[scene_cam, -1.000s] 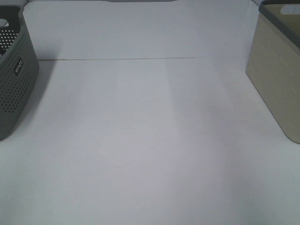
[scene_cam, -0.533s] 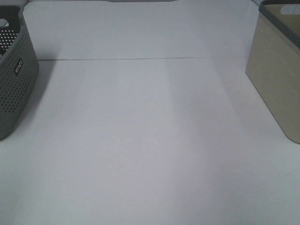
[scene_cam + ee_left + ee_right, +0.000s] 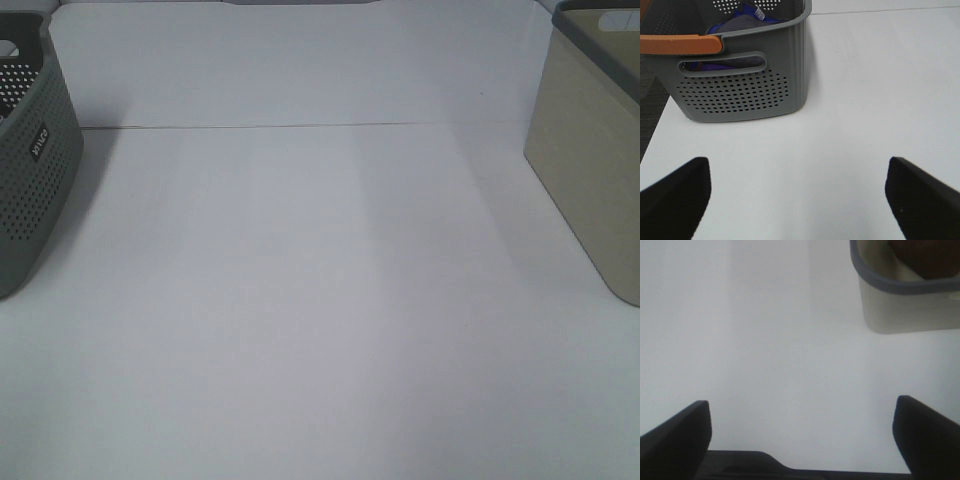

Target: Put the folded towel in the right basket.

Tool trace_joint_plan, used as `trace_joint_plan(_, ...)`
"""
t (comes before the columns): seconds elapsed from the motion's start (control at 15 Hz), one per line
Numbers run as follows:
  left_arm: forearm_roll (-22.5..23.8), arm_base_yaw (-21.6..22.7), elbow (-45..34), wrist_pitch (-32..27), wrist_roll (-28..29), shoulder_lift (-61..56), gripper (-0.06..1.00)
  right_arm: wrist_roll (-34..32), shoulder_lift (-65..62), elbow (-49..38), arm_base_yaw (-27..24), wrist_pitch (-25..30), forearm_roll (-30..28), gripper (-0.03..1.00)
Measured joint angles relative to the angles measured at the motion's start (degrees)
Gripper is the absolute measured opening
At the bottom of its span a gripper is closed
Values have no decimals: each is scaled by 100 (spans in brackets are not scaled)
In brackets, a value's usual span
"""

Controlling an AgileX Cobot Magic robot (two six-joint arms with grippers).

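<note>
The right basket [image 3: 592, 150], beige with a dark grey rim, stands at the table's right edge; it also shows in the right wrist view [image 3: 905, 305]. The folded towel [image 3: 930, 256], a dark reddish-brown cloth, lies inside it, only partly in frame. My right gripper [image 3: 802, 427] is open and empty above the bare white table, short of the basket. My left gripper [image 3: 797, 187] is open and empty above the table, near the grey basket. Neither gripper shows in the exterior high view.
A grey perforated basket [image 3: 30, 150] with a black label stands at the table's left edge. In the left wrist view this grey basket [image 3: 745, 85] has an orange handle [image 3: 680, 44] and holds blue and grey cloth [image 3: 740, 17]. A thin seam [image 3: 300, 125] crosses the table.
</note>
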State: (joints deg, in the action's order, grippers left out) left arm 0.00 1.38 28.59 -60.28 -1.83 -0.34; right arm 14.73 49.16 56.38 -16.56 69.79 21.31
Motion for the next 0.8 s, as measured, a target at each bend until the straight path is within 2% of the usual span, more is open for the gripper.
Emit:
trace_joint_plan(0.07, 0, 0, 0, 0, 0, 0, 88, -23, -539, -327, 23, 0, -11, 94)
trace_joint_plan(0.2, 0, 0, 0, 0, 0, 0, 88, -40, -1507, -859, 464, 11, -172, 94)
trace_joint_plan(0.27, 0, 0, 0, 0, 0, 0, 88, -195, -2515, -1381, 1077, 17, -602, 94)
trace_joint_plan(0.4, 0, 0, 0, 0, 0, 0, 88, -487, -3380, -1753, 1570, 17, -1163, 94)
trace_joint_plan(0.6, 0, 0, 0, 0, 0, 0, 88, -728, -4418, -2051, 1839, 23, -1868, 94)
trace_joint_plan(0.8, 0, 0, 0, 0, 0, 0, 88, -751, -4939, -2372, 1874, -132, -1822, 94)
